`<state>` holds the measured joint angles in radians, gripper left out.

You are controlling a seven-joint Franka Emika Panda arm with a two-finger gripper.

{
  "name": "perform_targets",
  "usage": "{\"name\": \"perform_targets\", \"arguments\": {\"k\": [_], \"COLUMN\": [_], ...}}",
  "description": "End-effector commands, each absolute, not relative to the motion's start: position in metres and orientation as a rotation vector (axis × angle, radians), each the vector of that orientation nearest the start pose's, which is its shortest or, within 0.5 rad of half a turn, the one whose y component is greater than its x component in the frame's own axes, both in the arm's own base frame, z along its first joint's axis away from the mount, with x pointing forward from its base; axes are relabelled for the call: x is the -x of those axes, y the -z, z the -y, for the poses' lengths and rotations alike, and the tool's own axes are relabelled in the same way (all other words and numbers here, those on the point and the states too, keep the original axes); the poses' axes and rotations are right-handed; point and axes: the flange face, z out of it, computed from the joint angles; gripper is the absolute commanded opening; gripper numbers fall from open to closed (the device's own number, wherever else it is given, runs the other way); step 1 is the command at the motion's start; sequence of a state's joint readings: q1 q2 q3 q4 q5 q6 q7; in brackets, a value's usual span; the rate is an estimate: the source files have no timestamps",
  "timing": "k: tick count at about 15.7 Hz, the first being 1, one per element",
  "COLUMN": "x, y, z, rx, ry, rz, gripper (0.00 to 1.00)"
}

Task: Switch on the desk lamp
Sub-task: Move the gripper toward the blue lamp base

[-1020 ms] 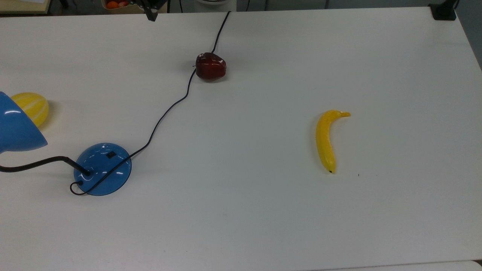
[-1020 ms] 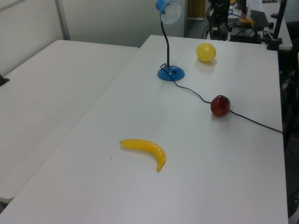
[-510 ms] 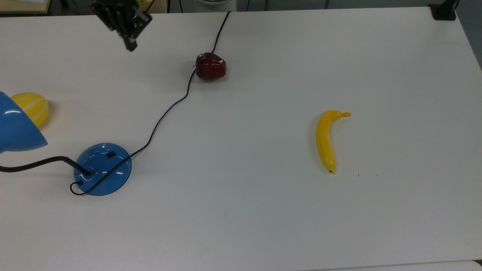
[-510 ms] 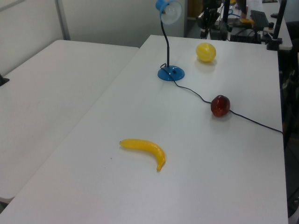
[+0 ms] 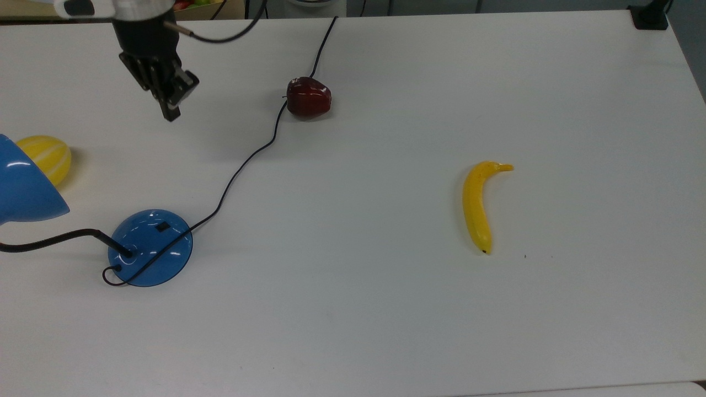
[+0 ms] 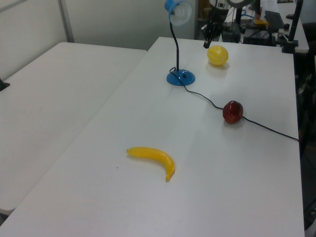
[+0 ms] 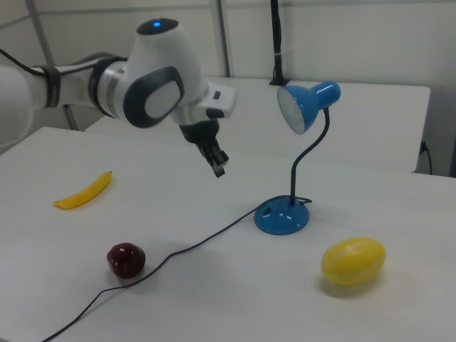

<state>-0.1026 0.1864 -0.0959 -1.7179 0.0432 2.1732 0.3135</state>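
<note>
A wide white table (image 5: 386, 331) carries everything here, its matte top bare apart from a few objects, and in the left view a second white table (image 6: 44, 98) stands alongside it across a narrow gap. The desk lamp (image 5: 150, 247) sits near the top view's left edge: its glossy blue dome base rests flat on the table with a small black switch (image 5: 162, 226) on its upper face, a thin black neck bends away to the blue cone shade (image 5: 25, 187), and in the right view the shade (image 7: 308, 105) points toward the arm. The black cord (image 5: 248, 157) loops off the base and snakes across the table, passing just beside a dark red apple (image 5: 309, 97) before running off the far edge. A yellow melon-like fruit (image 5: 47, 157) lies near the shade, and a banana (image 5: 479, 205) lies well apart on the top view's right. The gripper (image 5: 170, 113) hangs above the table between the apple and the yellow fruit, well apart from the lamp base, fingers pointing down and pressed together with nothing between them. Behind the table the left view shows cluttered equipment (image 6: 256, 22) and a pale wall (image 6: 123, 19); the right view shows a black post (image 7: 276, 43) on the table beyond.
</note>
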Motion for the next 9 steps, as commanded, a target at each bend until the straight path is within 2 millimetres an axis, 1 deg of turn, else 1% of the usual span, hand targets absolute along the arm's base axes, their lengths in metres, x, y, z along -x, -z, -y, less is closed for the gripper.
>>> {"name": "perform_targets", "arguments": {"k": [1,4,6,8,9], "x": [-0.651,-0.668,-0.674,-0.680,-0.686], "y": [-0.461,-0.434,-0.418,-0.400,-0.395], "z": [0.126,0.130,0.140,0.140,0.141], "rx": [2.968,2.957,2.957,2.959,2.953], "ry": [0.484,0.555,0.588,0.596,0.613], "rz": [-0.904,-0.950,-0.964,-0.960,-0.965], "gripper": [0.00,0.00,0.00,0.00,0.00]}}
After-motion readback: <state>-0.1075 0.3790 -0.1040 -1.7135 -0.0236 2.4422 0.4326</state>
